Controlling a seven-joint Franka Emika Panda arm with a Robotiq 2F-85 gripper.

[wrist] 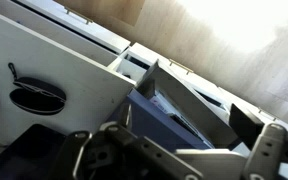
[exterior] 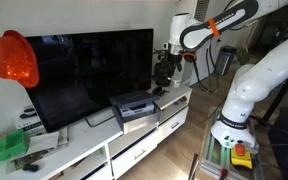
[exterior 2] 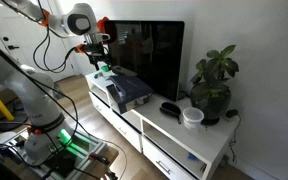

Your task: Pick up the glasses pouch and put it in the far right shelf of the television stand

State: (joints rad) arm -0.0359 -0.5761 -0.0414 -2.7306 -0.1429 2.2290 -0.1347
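Gripper (wrist: pixel 174 150) fingers stand spread wide in the wrist view, one at each lower corner, and nothing shows between them. In both exterior views it hangs above the stand, in front of the television.

A pale wall rises behind the television (exterior 2: pixel 149 55) and a wooden floor (exterior: pixel 179 150) lies in front of it. The television stand (exterior 2: pixel 154 135), long, low and glossy white, carries the big black television and reaches past it at both ends. At the stand's plant end, below and beside the television, a dark recess framed in white reads as the far right shelf (exterior: pixel 172 122), though it is small and dim.

A dark blue box (exterior 2: pixel 124 90) sits on the stand top in front of the television, toward the gripper. A potted plant (exterior 2: pixel 212 85) stands past the television's right end, with a white bowl (exterior 2: pixel 192 117) just in front of it.

The glasses pouch (exterior 2: pixel 170 108), dark and oblong, lies flat beside the television's plant-side corner, near the bowl and well apart from the gripper. Its long axis seems to run along the stand's length; which end leads I cannot tell.
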